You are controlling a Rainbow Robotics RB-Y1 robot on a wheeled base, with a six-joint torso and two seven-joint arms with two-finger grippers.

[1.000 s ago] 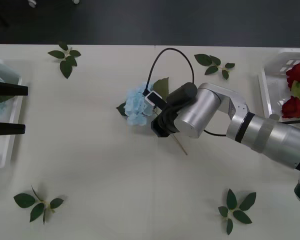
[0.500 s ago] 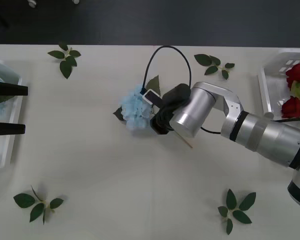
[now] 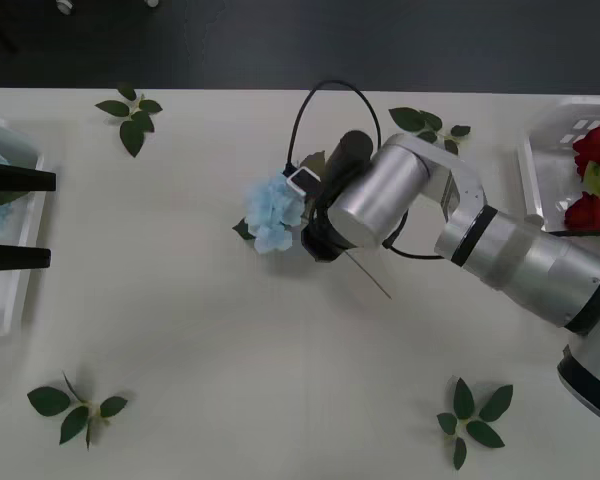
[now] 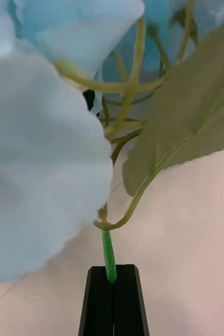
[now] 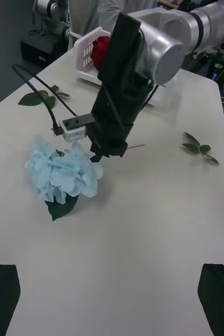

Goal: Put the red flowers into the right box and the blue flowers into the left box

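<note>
A blue flower (image 3: pixel 274 214) is at the table's middle, its head low at the surface. My right gripper (image 3: pixel 304 238) is shut on its green stem (image 4: pixel 108 256) just below the head; the black fingers (image 4: pixel 123 299) meet around it. The left wrist view has the same blue flower (image 5: pixel 62 175) with the right gripper (image 5: pixel 99 156) beside it. Two red flowers (image 3: pixel 592 150) lie in the right box (image 3: pixel 536 168). My left gripper (image 3: pixel 52 219) waits open over the left box (image 3: pixel 2 296) at the table's left edge, its fingers (image 5: pixel 1 292) apart.
Flowerless leaf sprigs lie at the far left (image 3: pixel 132 115), the far middle-right (image 3: pixel 430 128), the near left (image 3: pixel 75 410) and the near right (image 3: pixel 472 420). A black cable (image 3: pixel 325 110) loops above the right wrist. The table's far edge borders a dark floor.
The right gripper has closed on the stem and risen slightly. The blue flower has shifted only slightly. The left arm has stayed still.
</note>
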